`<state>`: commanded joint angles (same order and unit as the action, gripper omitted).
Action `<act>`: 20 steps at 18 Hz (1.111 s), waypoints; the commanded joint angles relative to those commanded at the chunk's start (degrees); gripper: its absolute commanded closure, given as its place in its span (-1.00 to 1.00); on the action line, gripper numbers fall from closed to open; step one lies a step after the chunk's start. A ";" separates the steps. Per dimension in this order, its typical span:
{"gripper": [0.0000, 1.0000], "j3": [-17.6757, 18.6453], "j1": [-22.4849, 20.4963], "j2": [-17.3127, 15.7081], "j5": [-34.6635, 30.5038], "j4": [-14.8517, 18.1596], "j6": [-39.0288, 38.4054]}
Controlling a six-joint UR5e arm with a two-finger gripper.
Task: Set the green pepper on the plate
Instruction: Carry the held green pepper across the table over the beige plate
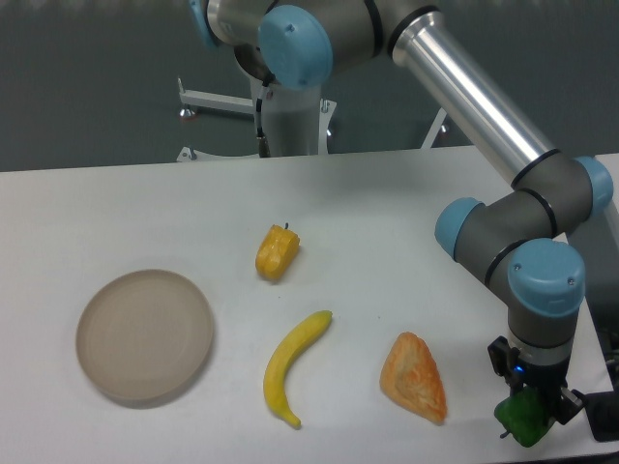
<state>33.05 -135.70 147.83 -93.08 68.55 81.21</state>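
The green pepper [522,419] is a small glossy dark-green lump at the table's front right corner. My gripper [532,411] comes down on it from above, with the black fingers on either side of it; the jaws look closed against the pepper. Whether the pepper rests on the table or is just off it I cannot tell. The plate [145,334], a round tan dish with a low rim, lies far off at the front left and holds nothing.
A yellow-orange pepper [277,252] lies mid-table. A banana [293,365] lies in front of it, and an orange wedge-shaped food item [415,377] sits just left of my gripper. The arm's elbow [527,224] hangs over the right side.
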 joint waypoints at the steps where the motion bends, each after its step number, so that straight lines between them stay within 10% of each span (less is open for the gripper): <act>1: 0.20 0.17 0.26 -0.09 0.00 0.00 -0.09; 7: 0.20 4.20 0.97 -3.85 1.67 0.53 -0.53; 20: 0.20 35.14 12.03 -28.55 5.63 0.62 -25.90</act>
<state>68.19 -123.68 119.28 -87.45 69.17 55.31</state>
